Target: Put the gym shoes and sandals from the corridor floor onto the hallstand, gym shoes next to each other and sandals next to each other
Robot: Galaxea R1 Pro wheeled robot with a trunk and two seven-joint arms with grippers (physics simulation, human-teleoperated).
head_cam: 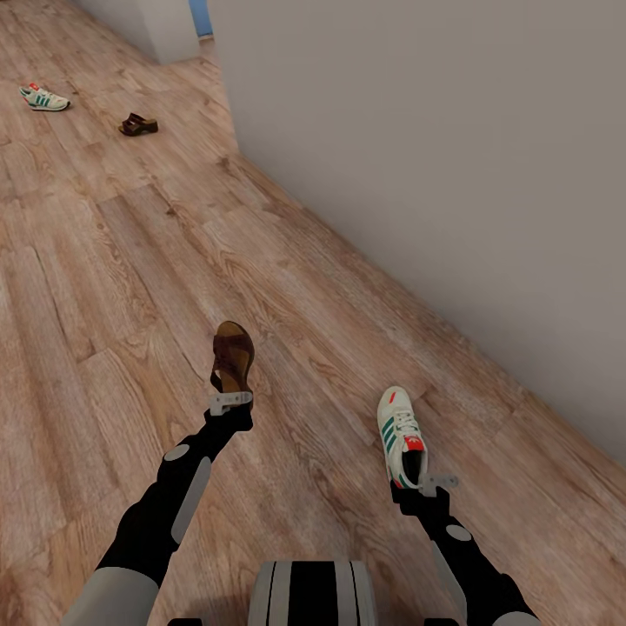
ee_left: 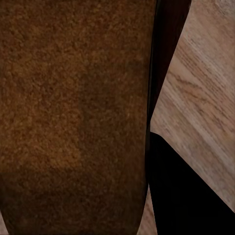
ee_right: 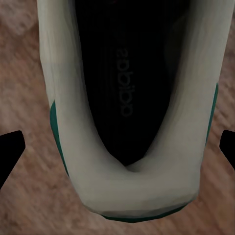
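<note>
At the far left of the head view, well up the corridor floor (head_cam: 104, 287), the second gym shoe (head_cam: 43, 98) lies on its sole on the wood planks. Just to its right, a short way apart from it, the second sandal (head_cam: 138, 124) rests on the floor as well, near the corner of a grey wall (head_cam: 452, 156).

Nearer the robot, the left arm reaches forward and slightly inward, its dark forearm rising from the lower left. The left gripper (head_cam: 230, 402) is clamped on the heel end of a brown sandal (head_cam: 233, 355), which sticks out ahead of the fingers with its toe pointing away from the robot and its tan-brown footbed facing up. In the left wrist view the sandal's (ee_left: 73, 117) suede-like surface lies right against the camera, with floor planks (ee_left: 200, 93) showing beside it.

To the right, the right arm stretches forward from the lower right. The right gripper (head_cam: 424, 481) is open around the heel of a white gym shoe (head_cam: 400, 430) with green stripes, whose toe points away and a little to the left; the red tongue patch sits close to the fingers. In the right wrist view the shoe's heel (ee_right: 132, 196) and dark opening are just ahead of the camera, with a dark fingertip (ee_right: 10, 149) at each side of the shoe.
</note>
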